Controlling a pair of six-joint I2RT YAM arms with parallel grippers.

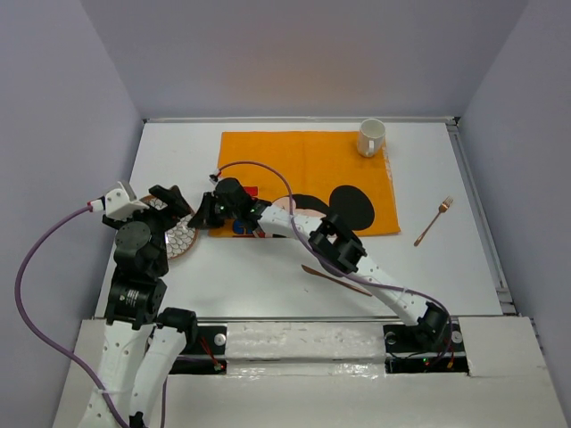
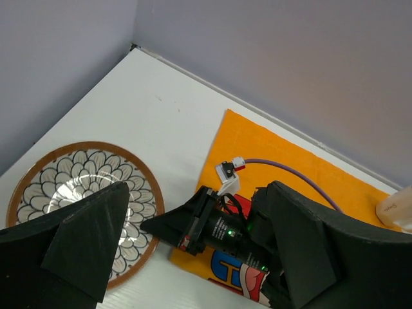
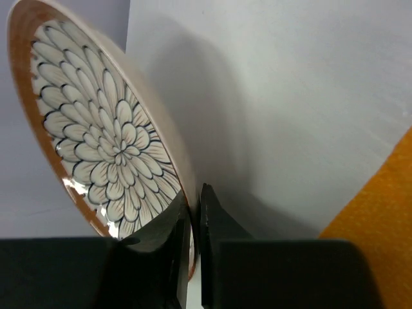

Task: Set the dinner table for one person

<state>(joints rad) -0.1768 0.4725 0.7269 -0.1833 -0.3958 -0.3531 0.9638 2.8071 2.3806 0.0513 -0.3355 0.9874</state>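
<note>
A round plate (image 1: 181, 239) with a black-and-white petal pattern and an orange-brown rim sits at the left of the white dinner table (image 1: 268, 285). It also shows in the left wrist view (image 2: 84, 187) and the right wrist view (image 3: 109, 135). My right gripper (image 1: 202, 217) reaches across from the right. In the right wrist view the right gripper (image 3: 195, 215) is shut on the plate's near rim, and it shows in the left wrist view (image 2: 164, 225) too. My left gripper (image 1: 163, 207) hovers over the plate, wide open and empty (image 2: 193, 243).
An orange Mickey Mouse cloth (image 1: 294, 160) lies at the back centre, with a white mug (image 1: 371, 137) on its far right corner. A copper fork (image 1: 434, 221) lies right of the cloth. Another copper utensil (image 1: 335, 279) lies near the front, under the right arm.
</note>
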